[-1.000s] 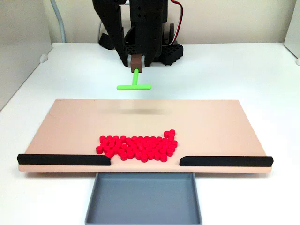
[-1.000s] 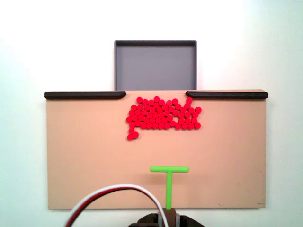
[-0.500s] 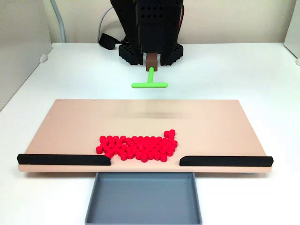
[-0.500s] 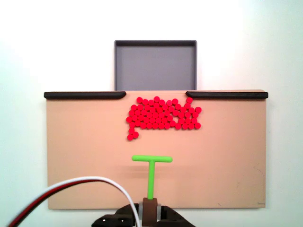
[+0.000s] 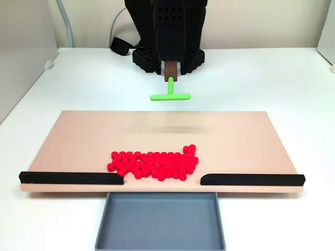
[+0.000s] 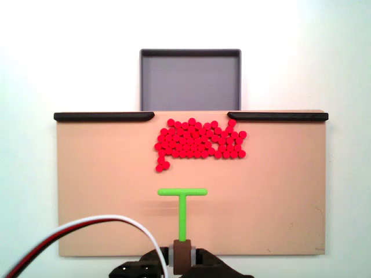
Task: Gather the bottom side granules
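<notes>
The granules [image 5: 154,163] [image 6: 197,140] are dozens of tiny bright red pellets packed in one cluster on the tan board [image 5: 84,136] [image 6: 98,191], close to the gap between the two black rails. My gripper [image 5: 170,73] [image 6: 183,260] is shut on the brown handle of a green T-shaped stick [image 5: 170,94] [image 6: 182,202]. In both fixed views the stick hangs in the air above the board's edge nearest the arm, its crossbar pointing toward the cluster and well apart from it.
Two black rails [image 5: 70,178] [image 5: 251,180] line the board's edge away from the arm, with a gap between them. A grey tray [image 5: 159,219] [image 6: 190,78] sits just beyond that gap. A red, white and black cable [image 6: 87,226] loops from the arm.
The arm swung the green stick sideways: to the right in the front-on fixed view, to the left in the top-down one. It slowed over the last half second. The granules stayed put.
</notes>
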You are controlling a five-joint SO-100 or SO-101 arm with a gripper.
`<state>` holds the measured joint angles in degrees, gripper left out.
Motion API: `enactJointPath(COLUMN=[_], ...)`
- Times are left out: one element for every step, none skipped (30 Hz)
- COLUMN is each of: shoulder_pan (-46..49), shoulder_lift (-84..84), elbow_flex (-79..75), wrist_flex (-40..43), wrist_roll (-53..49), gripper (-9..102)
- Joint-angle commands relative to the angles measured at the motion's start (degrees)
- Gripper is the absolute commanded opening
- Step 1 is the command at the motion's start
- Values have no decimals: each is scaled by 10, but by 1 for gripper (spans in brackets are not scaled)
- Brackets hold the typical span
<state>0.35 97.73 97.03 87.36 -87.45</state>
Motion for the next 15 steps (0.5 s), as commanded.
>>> enactJointPath(shoulder_pan=[4, 4, 4, 5, 5, 7, 8, 8, 8, 7, 5, 4, 4, 3, 3], shoulder_lift=[12, 14, 14, 15, 15, 15, 14, 14, 15, 18, 20, 22, 24, 25, 25], elbow_flex=[-19, -19, -19, -19, -19, -19, -19, -19, -19, -19, -19, -19, -19, -19, -19], wrist_flex=[-3, -3, -3, -3, -3, -3, -3, -3, -2, -2, -2, -2, -2, -2, -2], wrist_roll=[-3, -4, -4, -4, -4, -3, 1, 2, 4, 4, 4, 4, 4, 4, 4], gripper=[0, 0, 0, 0, 0, 0, 0, 0, 0, 0, 0, 0, 0, 0, 0])
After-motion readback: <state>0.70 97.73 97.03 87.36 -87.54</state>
